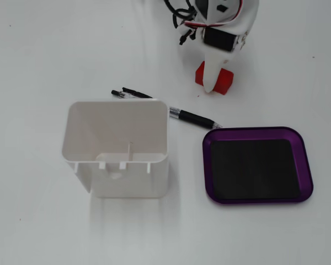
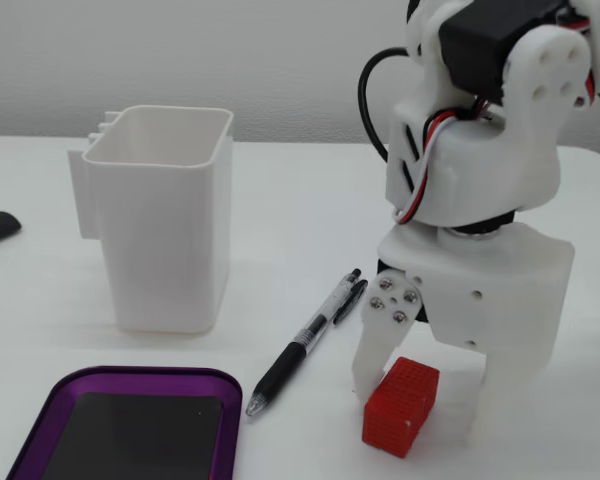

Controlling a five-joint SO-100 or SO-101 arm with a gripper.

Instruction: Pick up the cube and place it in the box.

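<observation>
Tall white container [image 2: 160, 220] stands far left on the table [image 2: 280, 200]. Box [image 1: 257, 165] sits near right in the top-down fixed view. Gripper [image 2: 417, 400] is down, fingers narrow, straddling the cube [image 2: 401, 405] on the table; grip contact unclear. Pen [image 2: 305, 342] lies just left.

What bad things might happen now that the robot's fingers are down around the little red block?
The red block sits at an angle between the fingers, so as they close it may twist or pop out sideways. The pen lies close beside it, with its tip near the purple tray, so the arm might bump it on the way over. The tall white container also stands nearby, though probably less in the way.
</observation>
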